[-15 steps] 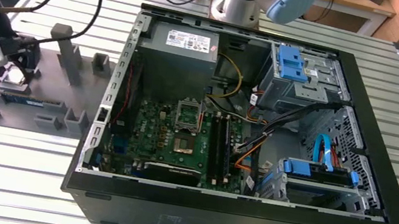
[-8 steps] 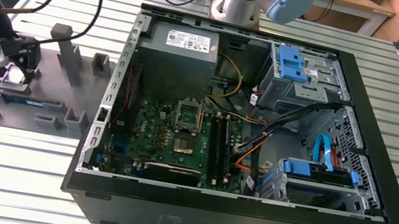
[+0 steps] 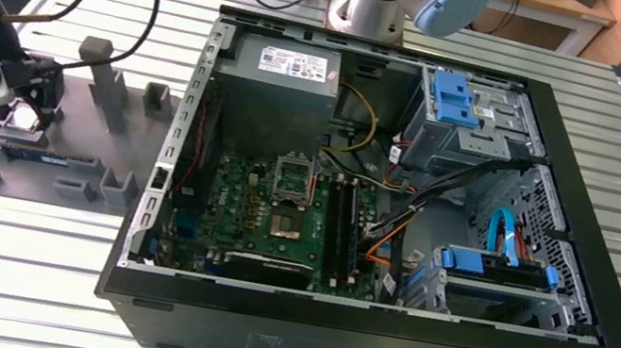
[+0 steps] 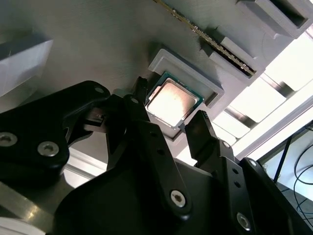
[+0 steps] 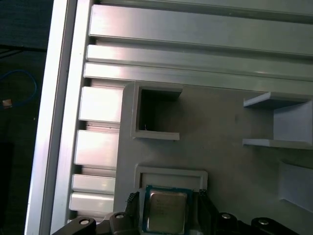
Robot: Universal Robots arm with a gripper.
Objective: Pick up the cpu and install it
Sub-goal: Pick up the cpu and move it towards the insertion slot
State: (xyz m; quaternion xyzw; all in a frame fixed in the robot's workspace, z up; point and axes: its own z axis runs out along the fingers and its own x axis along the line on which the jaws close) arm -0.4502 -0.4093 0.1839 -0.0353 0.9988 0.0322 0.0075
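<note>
The cpu [image 4: 173, 100] is a small flat square chip with a silvery top and a green rim. It lies in a shallow recess of the grey parts holder [image 3: 95, 160] on the exterior view's left. My gripper [image 4: 170, 103] hangs right over it with one black finger on each side of the chip. Small gaps show between the fingers [image 5: 132, 199] and the cpu [image 5: 166, 210], so the gripper is open around it. In the exterior view the gripper [image 3: 26, 116] stands low over the holder. The green board's metal-framed socket [image 3: 293, 178] sits inside the open computer case [image 3: 593, 310].
A long dark memory stick [image 4: 217, 46] lies in a slot of the holder beside the cpu recess. Grey posts [image 3: 108, 86] rise from the holder close to the gripper. The case holds a grey power-supply box [image 3: 284, 69], blue drive brackets [image 3: 458, 99] and loose cables. A second arm's base [image 3: 373, 3] stands behind the case.
</note>
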